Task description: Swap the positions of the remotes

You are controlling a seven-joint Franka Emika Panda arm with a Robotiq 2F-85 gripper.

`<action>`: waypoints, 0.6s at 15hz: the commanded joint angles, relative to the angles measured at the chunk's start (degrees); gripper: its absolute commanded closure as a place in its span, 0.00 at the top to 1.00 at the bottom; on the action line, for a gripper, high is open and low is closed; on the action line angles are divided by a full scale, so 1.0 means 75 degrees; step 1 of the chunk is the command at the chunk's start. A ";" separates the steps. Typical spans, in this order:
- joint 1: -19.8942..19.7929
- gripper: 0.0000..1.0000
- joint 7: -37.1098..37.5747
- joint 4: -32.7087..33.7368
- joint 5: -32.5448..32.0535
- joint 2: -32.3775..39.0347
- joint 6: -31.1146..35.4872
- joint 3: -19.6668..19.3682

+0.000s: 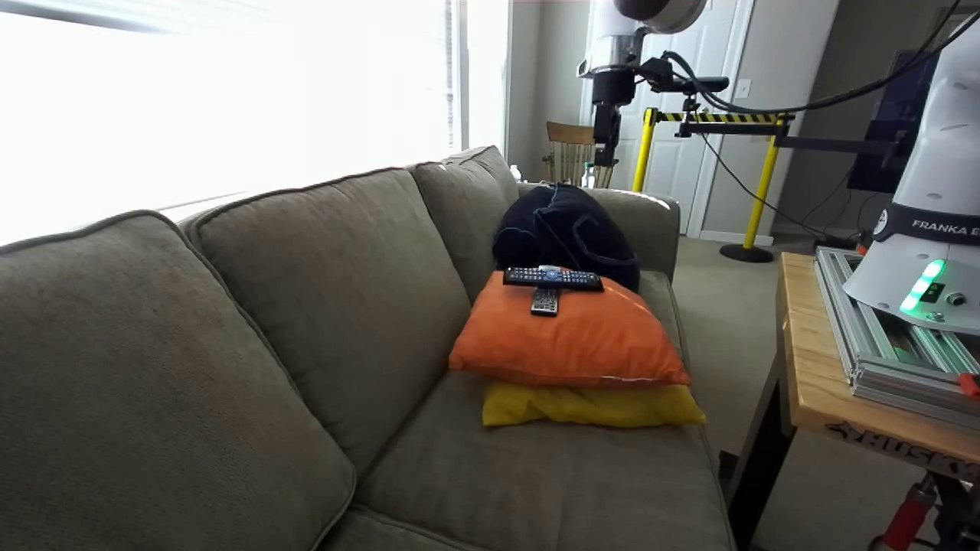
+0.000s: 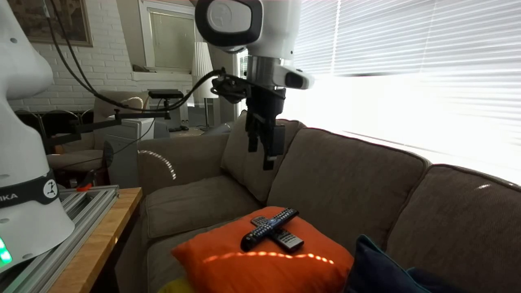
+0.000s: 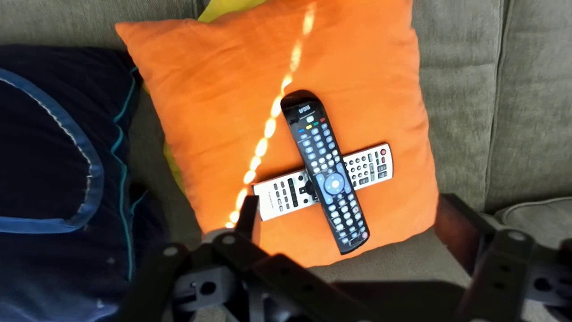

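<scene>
The black two-fingered hand (image 3: 351,226), closest in the wrist view with its fingers spread wide, hangs well above a square orange cloth cushion (image 3: 214,89). On the cushion, a long, glossy black bar-shaped remote (image 3: 328,174) lies crosswise over a slim silver bar-shaped remote (image 3: 286,197) with dark buttons.

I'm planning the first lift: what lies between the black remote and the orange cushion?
The silver remote, which crosses under the black remote on the orange cushion, as the wrist view shows.
</scene>
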 commanded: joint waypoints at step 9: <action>-0.0115 1.00 -0.1381 -0.0034 -0.0231 0.0678 0.0817 0.0303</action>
